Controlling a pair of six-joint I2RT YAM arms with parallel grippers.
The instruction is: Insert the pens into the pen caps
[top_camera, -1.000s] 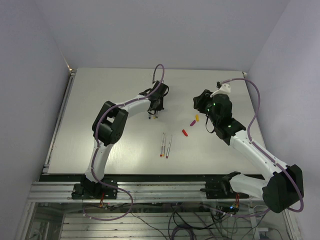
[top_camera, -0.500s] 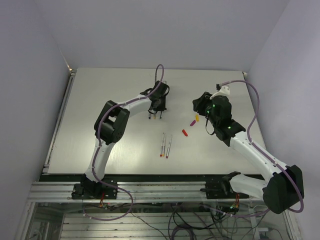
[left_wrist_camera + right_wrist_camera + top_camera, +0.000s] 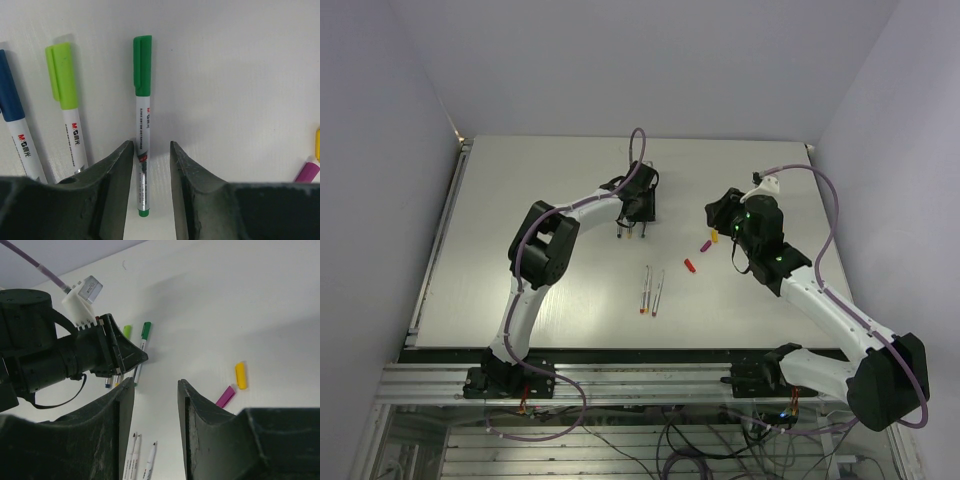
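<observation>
Looking from the top, three bare pens (image 3: 646,290) lie on the bench (image 3: 520,200), red cap (image 3: 689,266) near them. Left wrist view: my left hand (image 3: 150,146) is spread astride a capped green pen (image 3: 142,125), not pinching it. Right wrist view: my right hand (image 3: 156,385) is spread, empty, near the yellow cap (image 3: 241,375) and purple cap (image 3: 225,396). Pens look light, stiff, slick, so I'd grab mid-barrel.
</observation>
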